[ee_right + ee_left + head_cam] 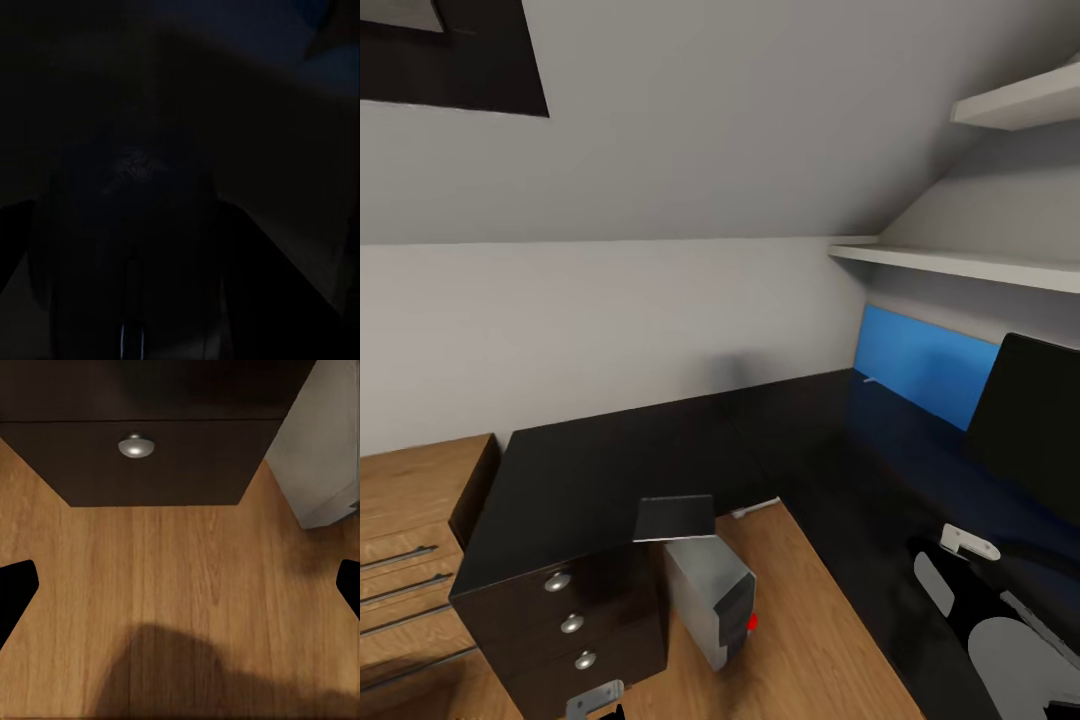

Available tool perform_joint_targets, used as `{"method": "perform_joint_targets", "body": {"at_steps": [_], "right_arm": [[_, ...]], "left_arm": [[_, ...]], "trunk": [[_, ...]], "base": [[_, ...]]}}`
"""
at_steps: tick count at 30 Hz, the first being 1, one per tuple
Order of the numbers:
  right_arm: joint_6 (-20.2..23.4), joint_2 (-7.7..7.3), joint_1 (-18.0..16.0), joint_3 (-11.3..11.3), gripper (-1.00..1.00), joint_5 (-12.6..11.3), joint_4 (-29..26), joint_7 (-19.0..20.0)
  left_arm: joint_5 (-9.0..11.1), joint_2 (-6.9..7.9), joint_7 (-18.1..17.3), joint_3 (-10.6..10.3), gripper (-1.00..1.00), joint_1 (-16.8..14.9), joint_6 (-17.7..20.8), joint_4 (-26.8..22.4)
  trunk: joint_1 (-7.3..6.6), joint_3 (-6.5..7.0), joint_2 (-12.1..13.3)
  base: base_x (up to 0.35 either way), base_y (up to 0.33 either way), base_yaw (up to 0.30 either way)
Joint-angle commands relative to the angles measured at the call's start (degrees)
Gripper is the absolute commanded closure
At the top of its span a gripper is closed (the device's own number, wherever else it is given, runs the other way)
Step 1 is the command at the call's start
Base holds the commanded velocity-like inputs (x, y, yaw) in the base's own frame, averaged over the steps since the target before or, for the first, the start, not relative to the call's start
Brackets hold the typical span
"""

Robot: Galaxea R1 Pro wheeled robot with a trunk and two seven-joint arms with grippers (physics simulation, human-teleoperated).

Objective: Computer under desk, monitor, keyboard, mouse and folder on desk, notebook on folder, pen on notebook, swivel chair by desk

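Observation:
The desk (610,460) runs in an L with a glossy black top, its drawers (572,624) at the near left. A thin grey notebook (675,518) lies at the desk's front edge, partly overhanging. Below it the grey-white computer (710,595) stands on the floor with its red light facing me. The black monitor (1030,420) stands on the desk at the right. My left gripper (181,589) hangs open over the floor before the lowest drawer knob (136,445), the computer (315,465) beside it. My right gripper's view is very dark; a rounded dark shape (131,225) sits between its fingers.
A blue wall panel (925,365) backs the desk's right wing, with a thin white sliver (870,379) at its foot. White shelves (960,262) hang above. Low oak cabinets (410,520) adjoin the desk's left end. My right arm (970,542) reaches over the desk's near right.

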Motion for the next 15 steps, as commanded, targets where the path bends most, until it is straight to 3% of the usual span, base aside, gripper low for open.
{"method": "perform_joint_targets", "body": {"at_steps": [1,15], "right_arm": [[0.2,-0.01,0.0,0.0,1.0,-0.5,-0.1,0.0],[0.1,-0.01,0.0,0.0,1.0,-0.5,-0.2,-0.1]], "left_arm": [[0.6,0.08,0.4,-0.5,-1.0,-0.1,-0.4,0.0],[0.7,0.08,0.6,-0.4,-1.0,-0.1,-0.4,0.0]], "trunk": [[-0.01,-0.07,0.0],[-0.01,-0.07,0.0]], "base": [[-0.129,-0.177,0.0],[-0.017,-0.023,0.0]]}}
